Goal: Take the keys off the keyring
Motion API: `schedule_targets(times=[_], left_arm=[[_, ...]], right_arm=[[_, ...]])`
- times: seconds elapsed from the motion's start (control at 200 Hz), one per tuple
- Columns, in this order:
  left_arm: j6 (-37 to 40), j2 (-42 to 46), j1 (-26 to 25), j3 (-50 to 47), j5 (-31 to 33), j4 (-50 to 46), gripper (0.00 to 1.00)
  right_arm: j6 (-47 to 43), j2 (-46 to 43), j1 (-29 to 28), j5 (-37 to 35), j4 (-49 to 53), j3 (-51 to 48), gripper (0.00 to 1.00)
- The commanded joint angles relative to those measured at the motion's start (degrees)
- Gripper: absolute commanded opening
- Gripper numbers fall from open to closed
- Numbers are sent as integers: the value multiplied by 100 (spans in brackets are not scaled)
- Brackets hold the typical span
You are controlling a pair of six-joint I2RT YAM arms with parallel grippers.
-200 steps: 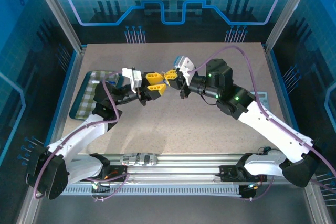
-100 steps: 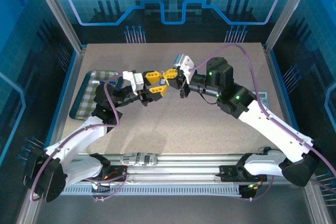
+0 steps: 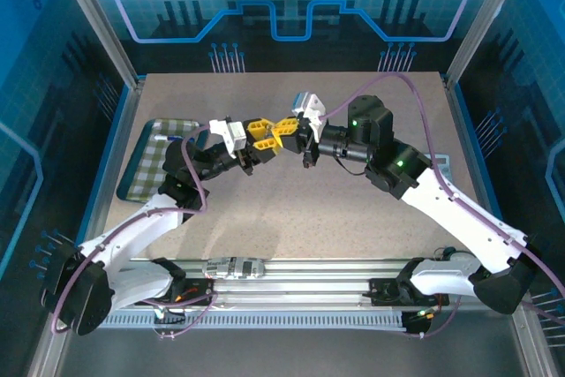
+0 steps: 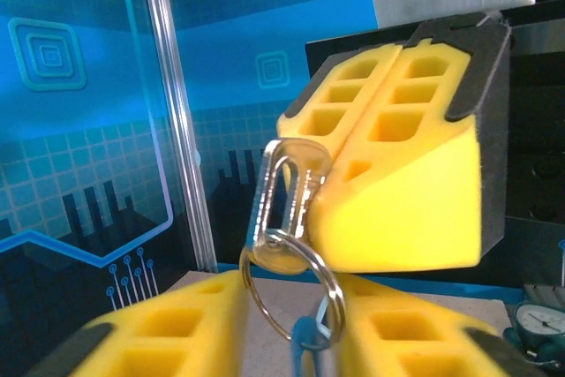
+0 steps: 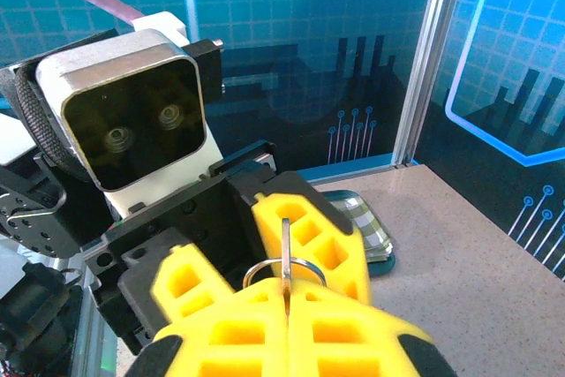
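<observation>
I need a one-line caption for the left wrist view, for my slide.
Right gripper pinches a silver clip; the keyring hangs from it inside the left gripper.

left pincer (image 3: 263,136) | stayed beside right pincer (image 3: 285,127) | jaws narrowed around keyring (image 4: 332,280)

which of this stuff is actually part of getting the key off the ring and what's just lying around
For the job:
- keyring, pinched by the shut right gripper
- blue-headed key, hanging at the ring
- left gripper, its fingers either side of the ring

Lying about:
- checked tray on the left
- white-faced dial on the right
</observation>
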State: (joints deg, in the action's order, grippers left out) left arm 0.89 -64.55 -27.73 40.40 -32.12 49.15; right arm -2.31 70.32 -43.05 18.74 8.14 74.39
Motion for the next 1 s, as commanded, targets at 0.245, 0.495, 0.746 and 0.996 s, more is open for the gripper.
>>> schedule_targets(times=[0.245, 0.495, 0.746, 0.996], left_arm=[[321, 216, -40, 191, -1, -186, 0], [756, 472, -44, 22, 407, -221, 0], [1568, 799, -103, -176, 672, -198, 0], [1595, 752, -107, -372, 969, 330, 0]], right_arm=[[66, -167, 138, 168, -131, -31, 0], [-45, -283, 222, -219, -364, -299, 0], [-456, -709, 216, -452, -1936, -1467, 0], [-1098, -1012, 28, -124, -3460, -2345, 0]])
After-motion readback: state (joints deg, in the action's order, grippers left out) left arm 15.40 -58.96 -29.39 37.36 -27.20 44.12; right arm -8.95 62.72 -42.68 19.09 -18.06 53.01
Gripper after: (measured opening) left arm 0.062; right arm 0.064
